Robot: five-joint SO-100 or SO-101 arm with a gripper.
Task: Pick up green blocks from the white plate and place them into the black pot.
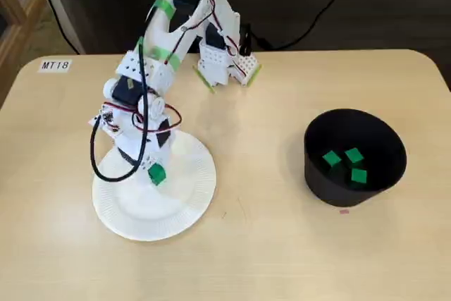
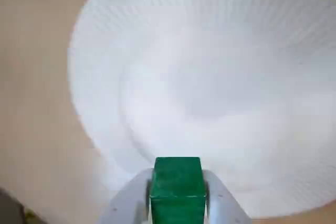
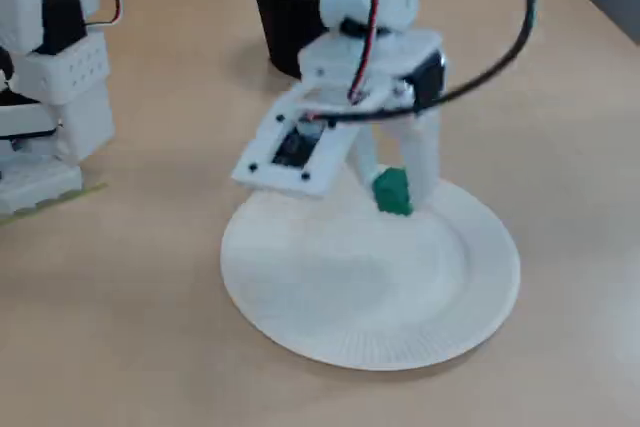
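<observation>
My gripper point(image 2: 177, 195) is closed on one green block point(image 2: 177, 186). In the wrist view it sits at the bottom centre of the frame, with a pale finger point(image 2: 137, 200) pressed flat against each side face and the front face showing between them. The jaws are only as wide apart as the block.

In a fixed view the block point(image 1: 156, 174) is at the lower left, over the white plate point(image 1: 176, 225). In the other fixed view it point(image 3: 393, 193) hangs near the plate's far rim point(image 3: 470, 217). I cannot tell for sure whether it is clear of the plate or just touching it.

The block looks small, rigid and light, probably wood or plastic, so I judge that weight is no worry. Its smooth, flat faces could slip or twist if I squeeze near a corner. The right hold is square across two opposite faces at mid-height, which is about what I have.

The plate looks thin and light, and it could shift if I drag across it.

The black pot point(image 1: 313, 174) stands at the right of the frame, well apart from the plate. Three green blocks point(image 1: 331, 158) already lie in it.
</observation>
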